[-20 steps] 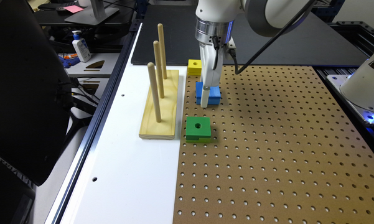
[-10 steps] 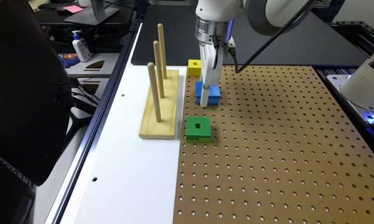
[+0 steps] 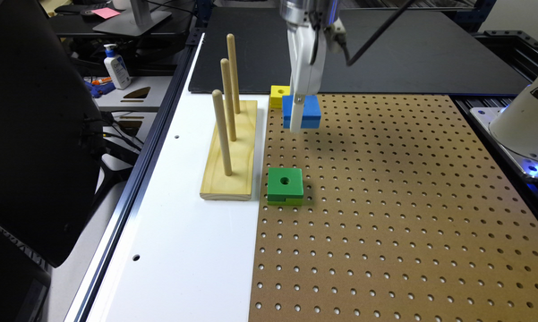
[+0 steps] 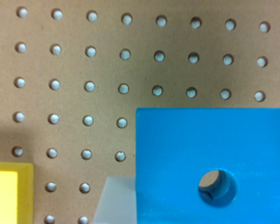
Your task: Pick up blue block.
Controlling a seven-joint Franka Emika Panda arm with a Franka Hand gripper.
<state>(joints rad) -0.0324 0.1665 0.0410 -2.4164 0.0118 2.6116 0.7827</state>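
The blue block (image 3: 309, 112), flat and square with a round centre hole, hangs a little above the brown pegboard (image 3: 385, 201) and casts a shadow on it. My gripper (image 3: 301, 121) comes straight down from above and is shut on the block. In the wrist view the blue block (image 4: 210, 154) is close up, and one pale finger (image 4: 114, 203) presses flat against its side. The other finger is hidden.
A small yellow block (image 3: 278, 95) lies just behind the blue one. A green square block (image 3: 285, 184) rests near the pegboard's edge. A wooden base with three upright pegs (image 3: 229, 147) stands on the white surface at the exterior view's left.
The gripper has risen with the blue block, which sat on the pegboard in the earlier frames and now hangs above it.
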